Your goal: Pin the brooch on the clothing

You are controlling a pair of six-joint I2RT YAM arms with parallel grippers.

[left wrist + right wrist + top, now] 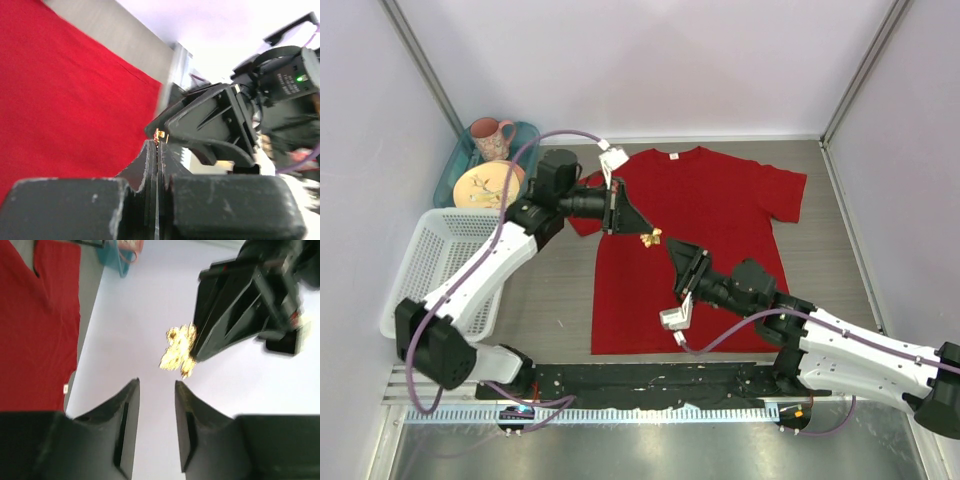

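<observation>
The red T-shirt [720, 210] lies flat on the table, neck label at the far edge; it also shows in the left wrist view [60, 100] and the right wrist view [35, 330]. My left gripper [642, 233] is shut on the brooch [651, 238], a tiny pale gold leaf, and holds it above the shirt's middle. In the left wrist view only a glint of the brooch [160, 135] shows at the closed tips [158, 142]. My right gripper [670, 248] is open and empty, its tips [156, 382] just short of the brooch [179, 351].
A white basket [430, 260] stands at the left. Behind it a teal tray [525, 135] holds a pink mug [492, 137] and a plate [485, 185]. Pale walls close in the table on three sides.
</observation>
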